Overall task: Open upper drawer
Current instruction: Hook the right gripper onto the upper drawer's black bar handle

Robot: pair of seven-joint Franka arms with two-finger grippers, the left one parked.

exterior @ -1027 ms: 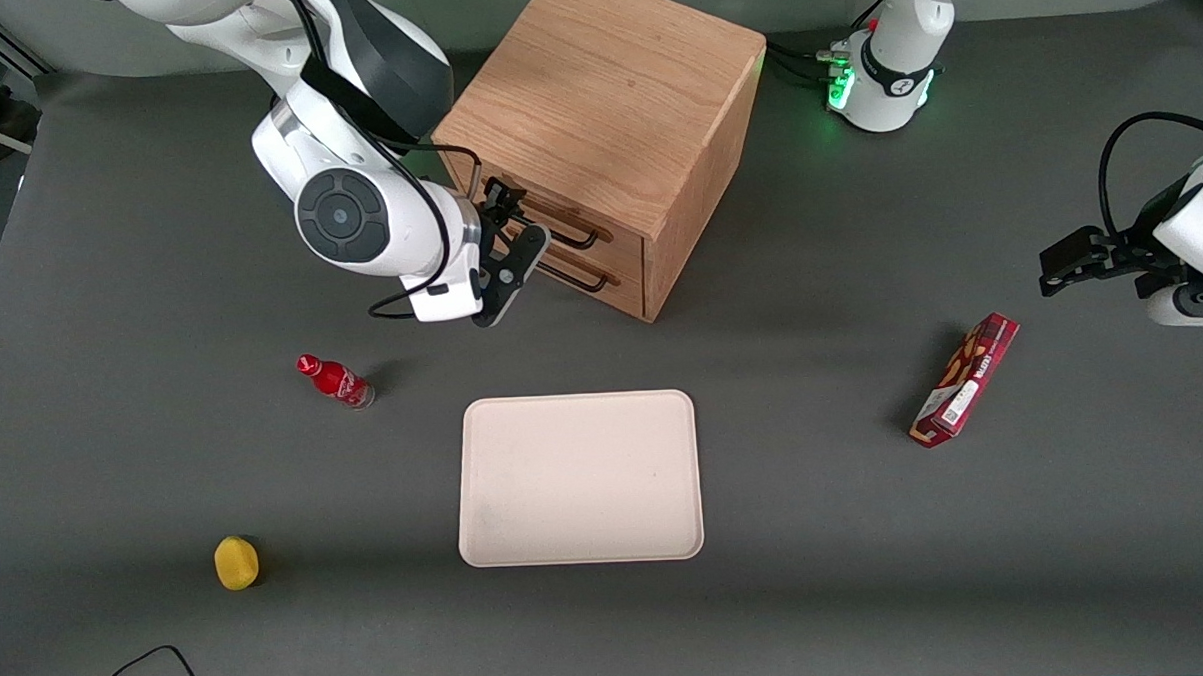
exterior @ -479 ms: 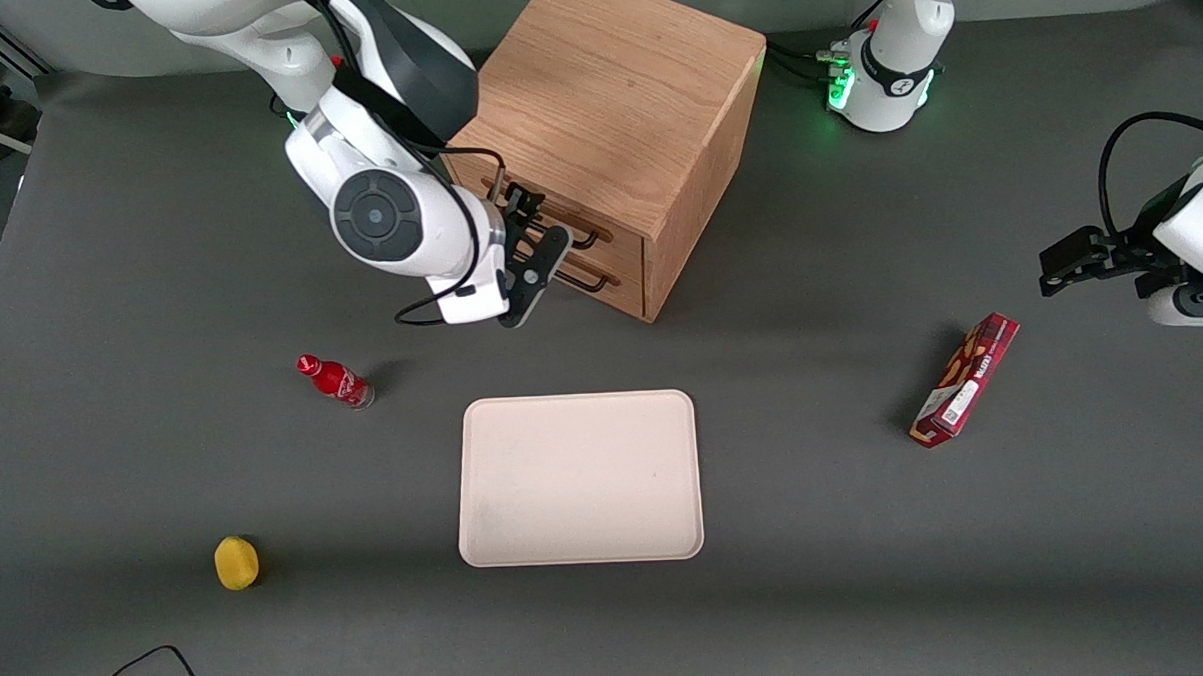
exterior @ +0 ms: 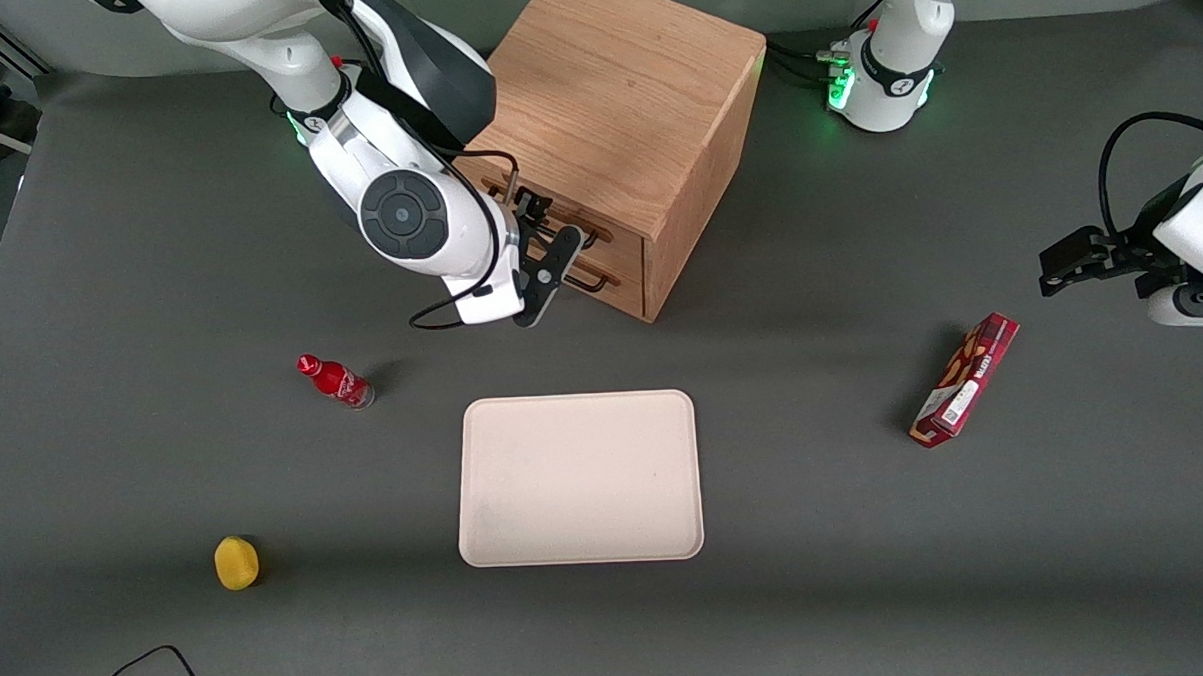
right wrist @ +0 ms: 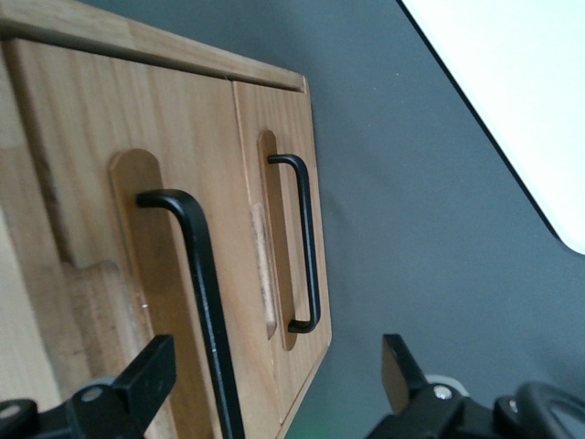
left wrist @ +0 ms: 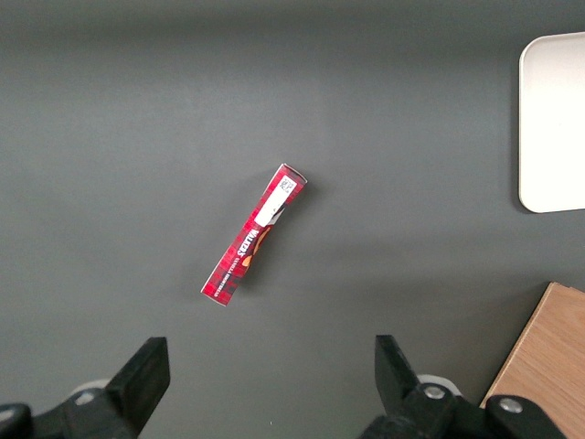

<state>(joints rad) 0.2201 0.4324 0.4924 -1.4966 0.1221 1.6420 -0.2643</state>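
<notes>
The oak cabinet [exterior: 613,97] stands at the back of the table, its two drawers facing the working arm's end. The upper drawer [right wrist: 82,183] is closed, and its black bar handle [right wrist: 206,302] runs ahead of and below my spread fingers. The bottom drawer [right wrist: 274,119], with a matching handle [right wrist: 306,238], lies closest to the table surface. My right gripper [right wrist: 274,384] is open and is above and in front of the upper handle without touching it. In the front view the gripper [exterior: 555,235] sits right against the drawer fronts and covers most of the upper handle.
A beige tray [exterior: 578,477] lies nearer the front camera than the cabinet. A red bottle [exterior: 335,380] and a yellow object [exterior: 236,562] are toward the working arm's end. A red box [exterior: 965,379] lies toward the parked arm's end.
My right arm has moved in toward the cabinet, bringing the open gripper from just off the drawer fronts to above and in front of the upper handle. Nothing else moved.
</notes>
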